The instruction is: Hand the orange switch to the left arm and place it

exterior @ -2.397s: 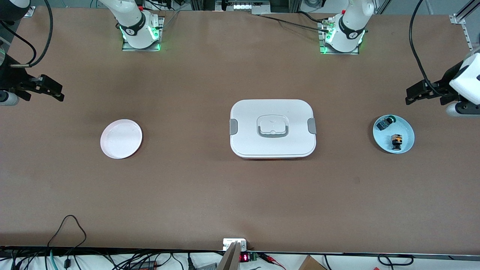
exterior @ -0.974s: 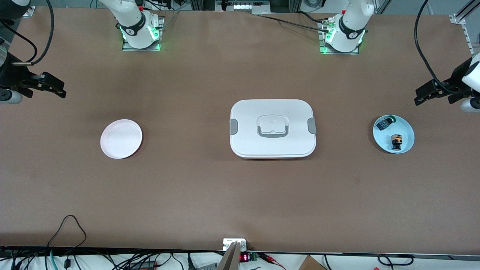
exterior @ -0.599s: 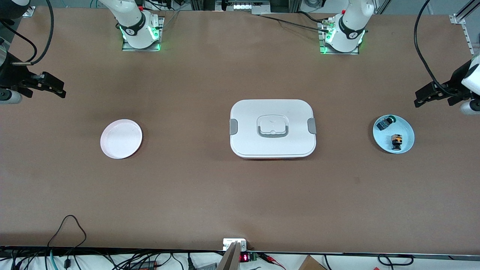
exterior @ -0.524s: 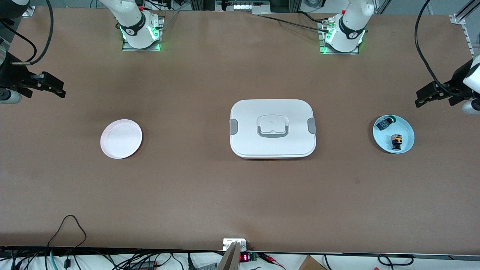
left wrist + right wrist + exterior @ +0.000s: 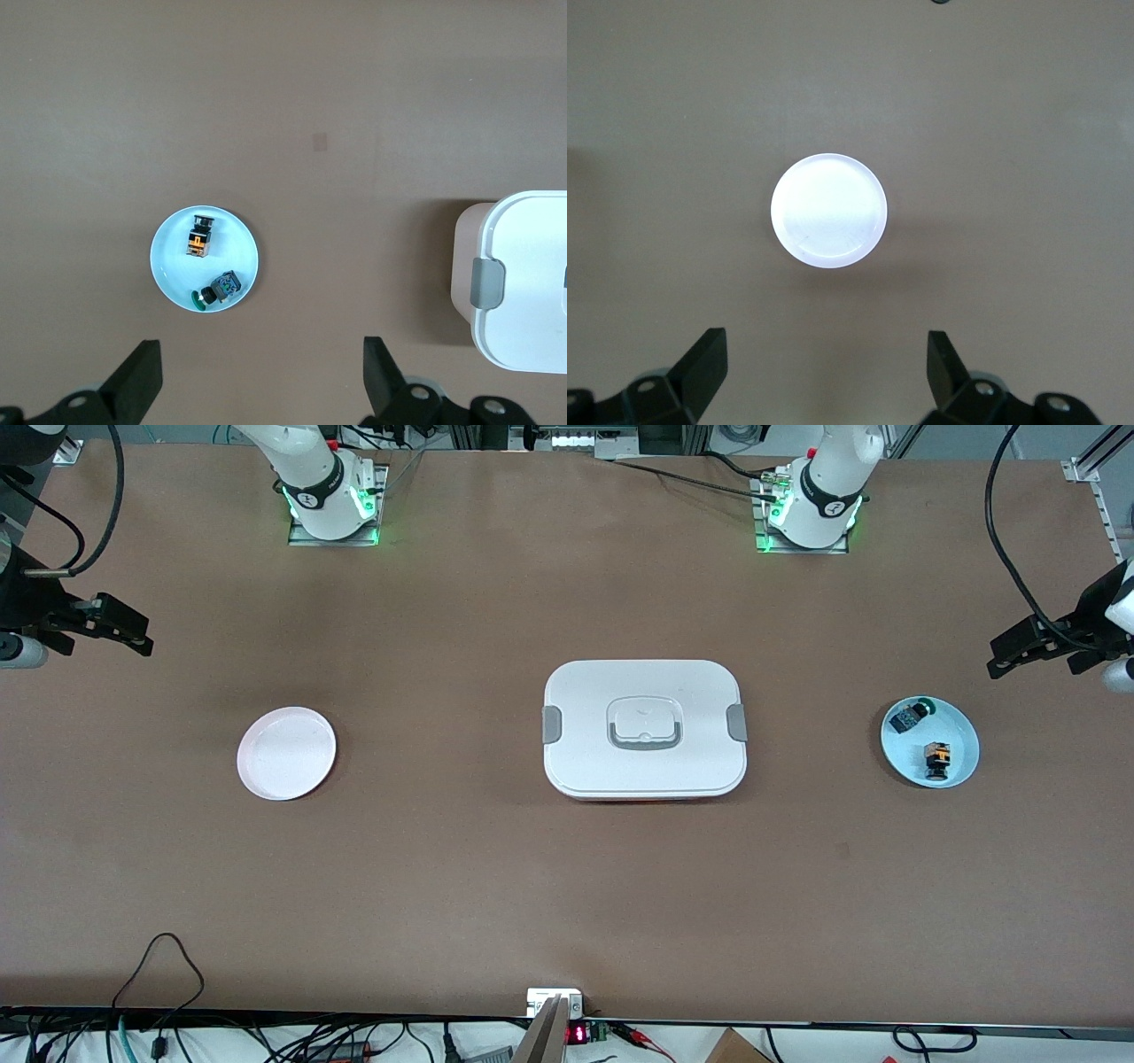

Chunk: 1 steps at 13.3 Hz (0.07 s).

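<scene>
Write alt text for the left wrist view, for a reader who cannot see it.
The open left gripper hangs above a pale blue plate holding the orange switch and a green-capped switch, lying apart. One clipped end of the white box shows at the frame's edge on the brown table.

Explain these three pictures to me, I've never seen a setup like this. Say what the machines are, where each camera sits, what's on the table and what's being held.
Two white robot arms are bolted along one edge of a brown table. The wide picture comes from a high camera facing them. The other two come from cameras on the arms' wrists, looking down past each claw.

A white lidded box sits mid-table. Toward the left arm's end is a blue plate holding the orange switch and a green-capped switch. Toward the right arm's end is an empty white plate.

The left claw hangs open near the blue plate; the right claw hangs open near the white plate. Neither holds anything.
</scene>
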Motion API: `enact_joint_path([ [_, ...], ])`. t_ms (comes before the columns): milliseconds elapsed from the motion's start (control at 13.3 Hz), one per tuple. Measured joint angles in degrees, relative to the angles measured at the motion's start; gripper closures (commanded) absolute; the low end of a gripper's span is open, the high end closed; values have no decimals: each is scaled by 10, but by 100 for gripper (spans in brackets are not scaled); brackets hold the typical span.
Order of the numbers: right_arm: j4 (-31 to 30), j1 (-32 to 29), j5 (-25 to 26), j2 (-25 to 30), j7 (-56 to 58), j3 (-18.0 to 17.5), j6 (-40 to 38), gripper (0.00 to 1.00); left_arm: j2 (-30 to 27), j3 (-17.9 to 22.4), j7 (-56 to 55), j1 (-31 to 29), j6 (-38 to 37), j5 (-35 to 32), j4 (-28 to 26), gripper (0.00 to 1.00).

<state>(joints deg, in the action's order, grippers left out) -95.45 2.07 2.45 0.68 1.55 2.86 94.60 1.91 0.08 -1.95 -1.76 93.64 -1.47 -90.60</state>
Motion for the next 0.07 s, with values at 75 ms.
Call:
enact_joint_path([
  [75,0,0,0,0,0,0,0,0,0,0,0,0,0,0,0,0],
])
